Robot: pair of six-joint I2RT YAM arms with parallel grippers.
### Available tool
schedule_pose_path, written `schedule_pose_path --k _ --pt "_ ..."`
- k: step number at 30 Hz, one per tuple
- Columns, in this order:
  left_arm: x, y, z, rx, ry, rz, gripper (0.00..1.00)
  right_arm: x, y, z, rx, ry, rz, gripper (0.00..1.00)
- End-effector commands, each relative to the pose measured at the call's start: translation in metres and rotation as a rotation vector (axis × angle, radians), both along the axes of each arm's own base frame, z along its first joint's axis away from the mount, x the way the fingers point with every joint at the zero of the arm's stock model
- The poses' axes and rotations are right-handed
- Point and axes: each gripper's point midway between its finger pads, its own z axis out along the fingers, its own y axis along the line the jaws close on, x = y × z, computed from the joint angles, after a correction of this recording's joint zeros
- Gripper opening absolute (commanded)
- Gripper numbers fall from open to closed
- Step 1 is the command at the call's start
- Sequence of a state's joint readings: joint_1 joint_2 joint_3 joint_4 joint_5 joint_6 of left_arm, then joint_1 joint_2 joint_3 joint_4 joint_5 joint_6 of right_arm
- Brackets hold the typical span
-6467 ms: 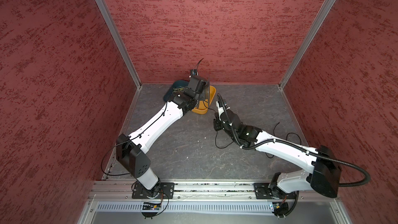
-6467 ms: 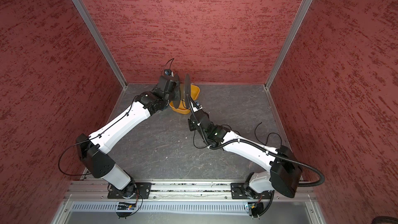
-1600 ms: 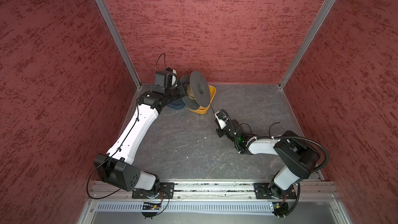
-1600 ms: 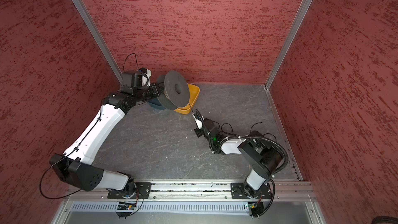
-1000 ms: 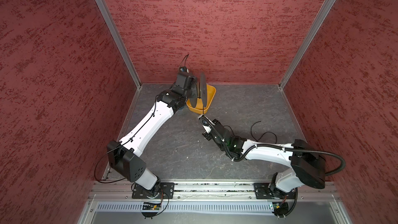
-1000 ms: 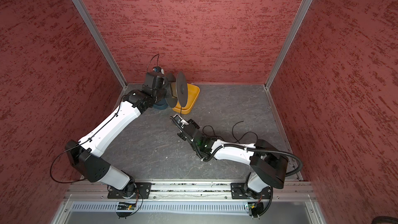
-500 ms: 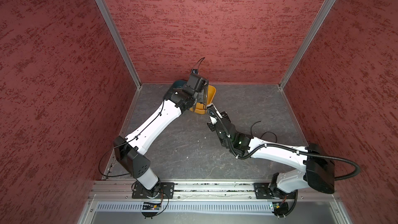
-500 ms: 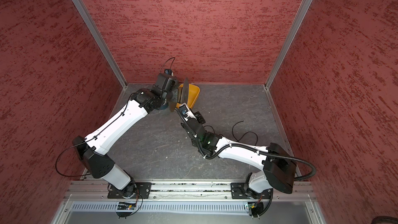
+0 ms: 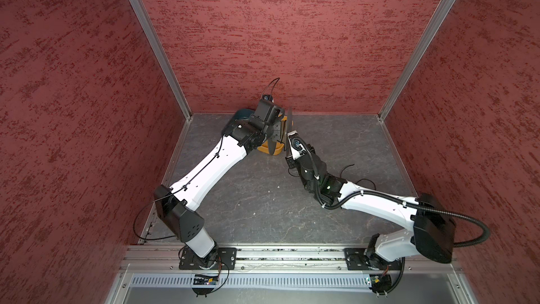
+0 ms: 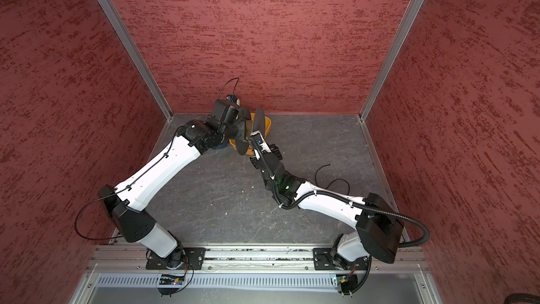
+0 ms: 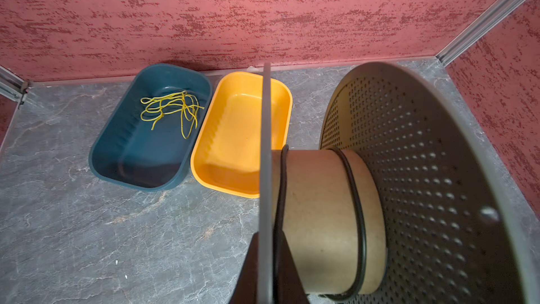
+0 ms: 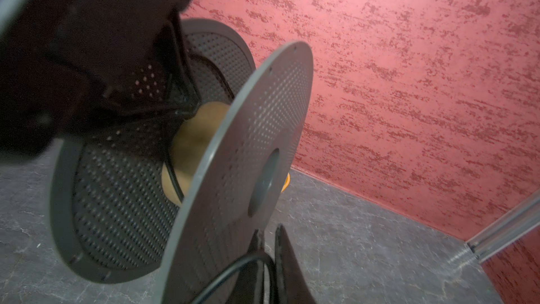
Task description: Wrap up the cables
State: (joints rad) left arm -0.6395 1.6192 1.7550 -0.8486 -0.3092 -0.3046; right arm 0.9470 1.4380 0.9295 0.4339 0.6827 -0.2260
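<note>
A grey spool (image 11: 409, 171) with perforated flanges and a cardboard core (image 11: 318, 214) hangs in the air over the trays; it also shows in both top views (image 9: 288, 125) (image 10: 258, 122). My left gripper (image 11: 265, 261) (image 9: 278, 133) is shut on the rim of one flange. The black cable (image 11: 358, 214) lies in two loose turns round the core. My right gripper (image 12: 268, 247) (image 10: 253, 135) sits just beside the outer flange (image 12: 248, 156), a little open round the cable (image 12: 230, 269), which loops out between its fingers. The cable's loose tail (image 10: 323, 168) (image 9: 349, 167) trails on the floor behind the right arm.
A blue tray (image 11: 100, 144) holding yellow-green strands (image 11: 172, 106) and a bare yellow tray (image 11: 233, 141) stand side by side against the back wall. In both top views the left arm covers most of them. Red walls close in three sides.
The left arm still holds the spool over the yellow tray. The right gripper has risen a little with the cable, up beside the spool's flange.
</note>
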Motion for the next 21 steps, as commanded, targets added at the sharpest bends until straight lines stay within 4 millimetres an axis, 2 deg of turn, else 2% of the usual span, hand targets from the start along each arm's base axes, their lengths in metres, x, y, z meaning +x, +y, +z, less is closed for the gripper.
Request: schedule_pose_path --k 1,6,12,18,21 --pt "-0.007 0.003 -0.011 0.034 0.055 -0.045 0.00 -0.003 -0.014 0.039 0.090 -0.121 0.009 0.11" --pt "-0.006 -0.003 -0.017 0.025 0.094 -0.077 0.00 -0.011 -0.019 0.045 0.087 -0.173 0.031 0.16" --pt "-0.005 -0.007 -0.023 0.000 0.130 -0.096 0.00 -0.018 -0.020 0.044 0.084 -0.210 0.065 0.15" --pt "-0.008 -0.007 -0.034 0.039 0.155 -0.100 0.00 -0.013 -0.021 0.048 0.070 -0.218 0.037 0.17" --pt "-0.009 -0.004 -0.042 0.087 0.160 -0.089 0.00 -0.004 -0.020 0.051 0.067 -0.188 0.016 0.20"
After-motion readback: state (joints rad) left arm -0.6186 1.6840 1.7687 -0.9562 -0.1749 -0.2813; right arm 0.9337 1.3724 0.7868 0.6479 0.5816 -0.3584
